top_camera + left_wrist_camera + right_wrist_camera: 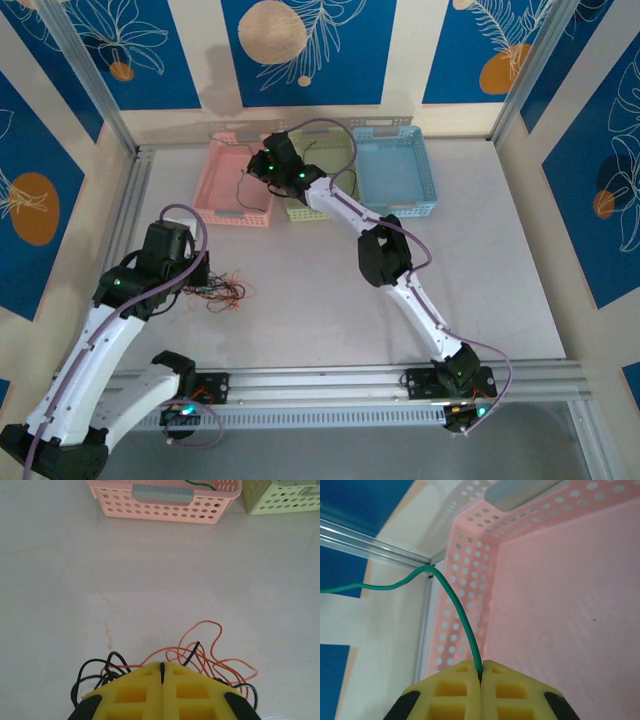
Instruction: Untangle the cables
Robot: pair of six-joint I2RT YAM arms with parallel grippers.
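Right gripper [481, 672] pinches a green cable [460, 612] running ahead, then bending left over the pink basket [545, 605] wall; left gripper [162, 667] closed on a black cable.

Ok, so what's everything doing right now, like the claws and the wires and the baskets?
cable tangle: black and orange, knotted in one heap.
left claw: shut on a black cable, well above that heap.
green cable: one end pinched, the rest curving out past the pink basket wall.
right claw: shut on the green cable.
pink basket: upright.
blue basket: upright, nothing seen inside.
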